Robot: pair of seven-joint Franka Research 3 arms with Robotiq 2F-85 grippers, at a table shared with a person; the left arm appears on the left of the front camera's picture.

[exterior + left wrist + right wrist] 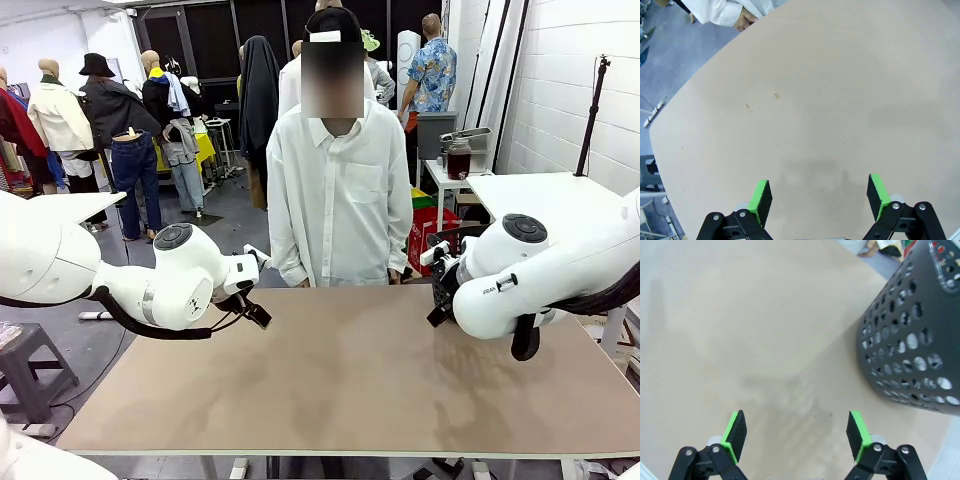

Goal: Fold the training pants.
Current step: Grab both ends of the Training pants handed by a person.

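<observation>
Front view: faced a bare table (pixel 350 390), with a person (pixel 340 190) standing at its far edge. Could not tell where the training pants lay.

Left wrist view: hovered over the table with the left gripper (pixel 820 192) spread wide and empty.

Right wrist view: hovered with the right gripper (pixel 796 432) equally wide, holding nothing, a black mesh basket (pixel 910 340) close beside. Probably risked knocking that basket on a careless swing, or nipping a hand if the pants came across.
</observation>
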